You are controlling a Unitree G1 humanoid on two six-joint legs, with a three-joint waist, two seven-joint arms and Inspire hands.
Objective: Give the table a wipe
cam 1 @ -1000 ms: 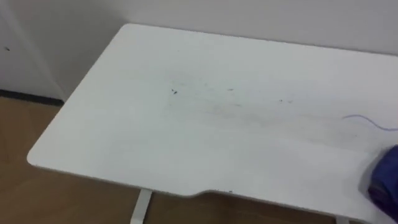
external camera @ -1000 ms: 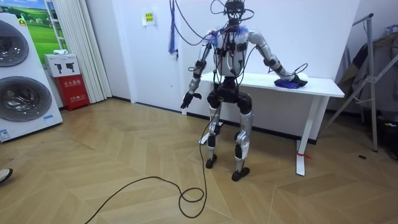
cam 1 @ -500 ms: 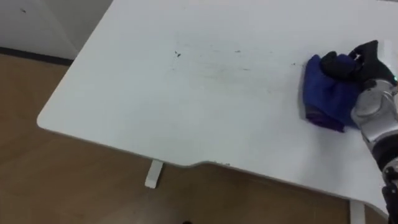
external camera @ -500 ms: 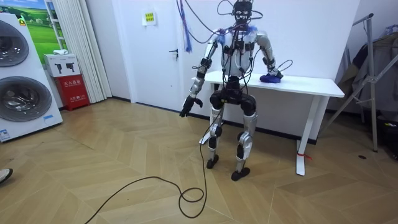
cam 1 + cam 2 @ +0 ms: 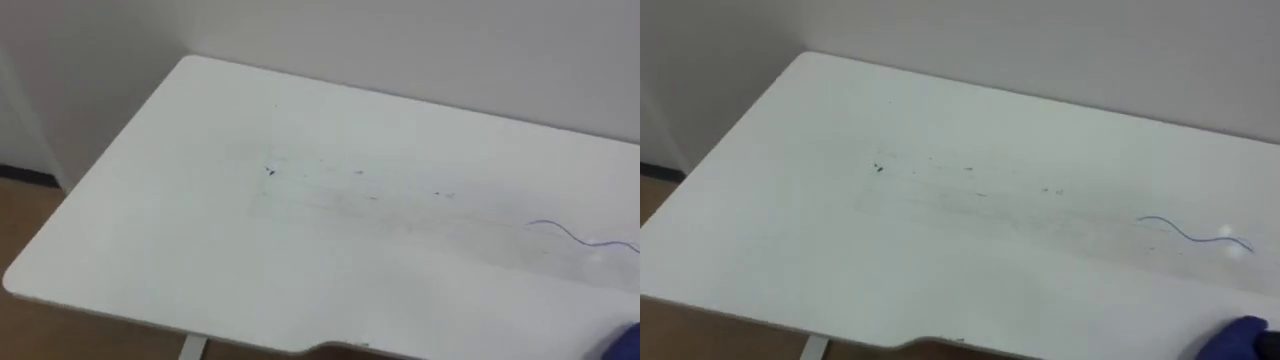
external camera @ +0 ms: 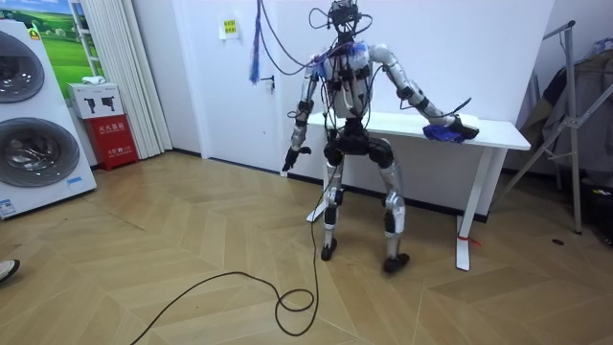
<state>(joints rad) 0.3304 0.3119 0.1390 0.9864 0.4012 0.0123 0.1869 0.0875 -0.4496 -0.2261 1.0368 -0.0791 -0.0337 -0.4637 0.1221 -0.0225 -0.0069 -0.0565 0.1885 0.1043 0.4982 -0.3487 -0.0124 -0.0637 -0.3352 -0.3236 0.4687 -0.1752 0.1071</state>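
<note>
The white table point(image 5: 150, 250) carries small dark specks point(image 5: 269, 170) and faint smears near its middle. A thin blue scribble point(image 5: 565, 233) runs toward its right end. A corner of the blue cloth point(image 5: 1240, 340) shows at the lower right of the right eye view. In the room view I stand at the table's front with my right arm stretched out to the room view's right. My right hand point(image 6: 463, 124) rests on the blue cloth point(image 6: 442, 129) near the table's far end. My left hand point(image 6: 293, 156) hangs open at my side, away from the table.
A white wall runs right behind the table point(image 6: 498, 134). Stacked washing machines point(image 6: 34, 125) and a red box point(image 6: 115, 142) stand at the room view's left. A metal rack with clothes point(image 6: 575, 125) stands at its right. Wooden floor lies around me.
My right hand and the cloth have moved a short way over the table. The eye views have shifted, and my feet now stand wider apart.
</note>
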